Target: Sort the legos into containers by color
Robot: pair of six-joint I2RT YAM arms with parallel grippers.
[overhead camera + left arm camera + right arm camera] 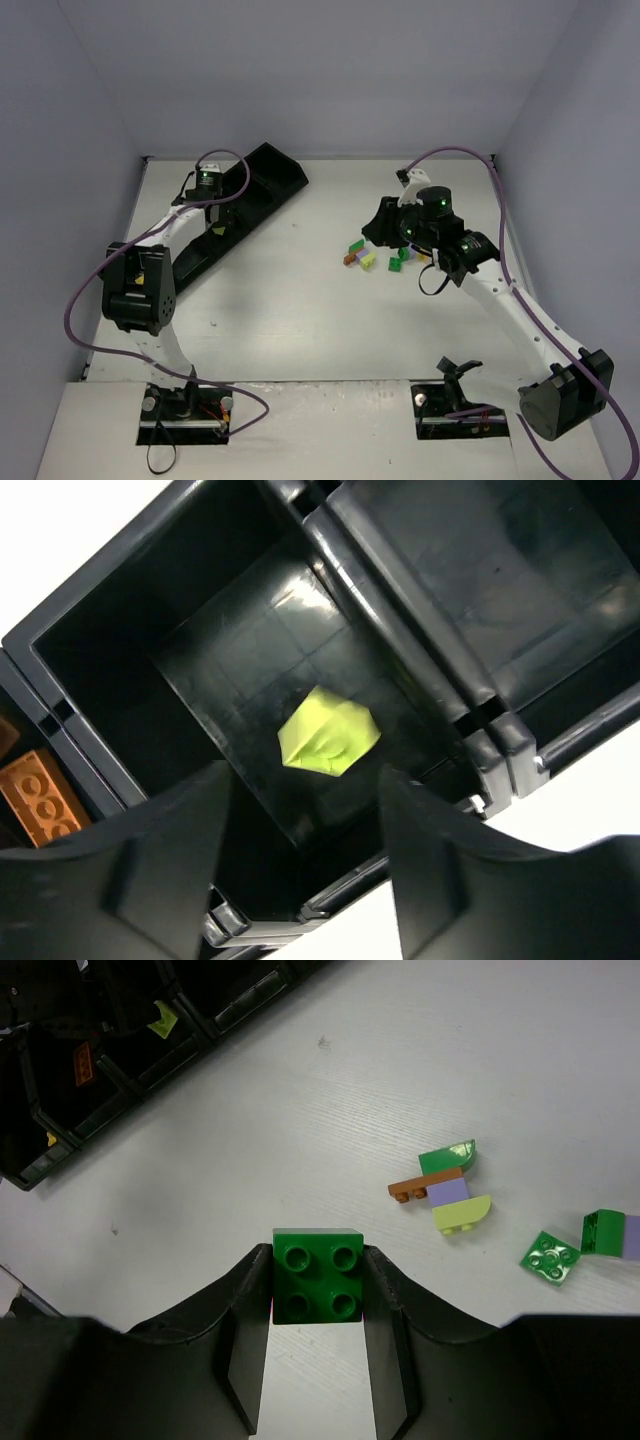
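My right gripper [318,1300] is shut on a dark green four-stud lego [318,1275], held above the white table. In the top view it [382,230] hangs just above the loose legos [368,258]. Those include a green [447,1157], brown [415,1188], purple [447,1191] and lime [462,1216] cluster and two green pieces [548,1257]. My left gripper [305,815] is open and empty over a compartment of the black tray [400,630] where a lime lego [328,732] lies. An orange lego [40,795] lies in the neighbouring compartment.
The long black tray [280,170] lies diagonally at the back left, with my left arm [170,225] stretched over it. Grey walls close in the table on three sides. Purple cables loop beside both arms.
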